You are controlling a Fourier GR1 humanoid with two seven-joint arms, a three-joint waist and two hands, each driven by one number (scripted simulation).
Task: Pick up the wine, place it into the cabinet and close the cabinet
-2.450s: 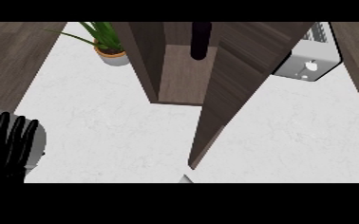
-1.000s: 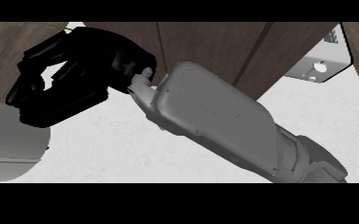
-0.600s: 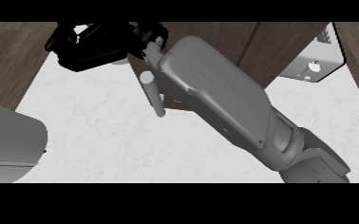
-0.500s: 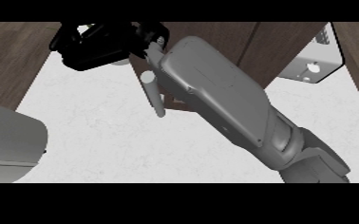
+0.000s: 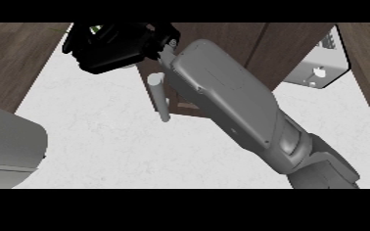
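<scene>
Honestly, the right hand [image 5: 115,46] sat curled against the cabinet [image 5: 239,41] front, apparently gripping nothing. The wine wasn't visible, presumably inside the cabinet. Glass is heavy, slick and breakable, so I'd grab mid-body.

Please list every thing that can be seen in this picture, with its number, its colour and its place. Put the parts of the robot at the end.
Counter top: one, white with grey speckles, fills the middle and lower part of the view.
Cabinet: one, dark brown wood, along the top; the wood at the upper left edge is the floor.
Metal appliance: one, silver grey, upper right on the counter; what it is cannot be told.
Plant: a few green leaves only, at the top left behind the hand.
Right forearm: one, grey, runs from lower right to upper left.
Right hand: one, black, at the cabinet, upper left.
Left arm: grey part, left edge.
</scene>
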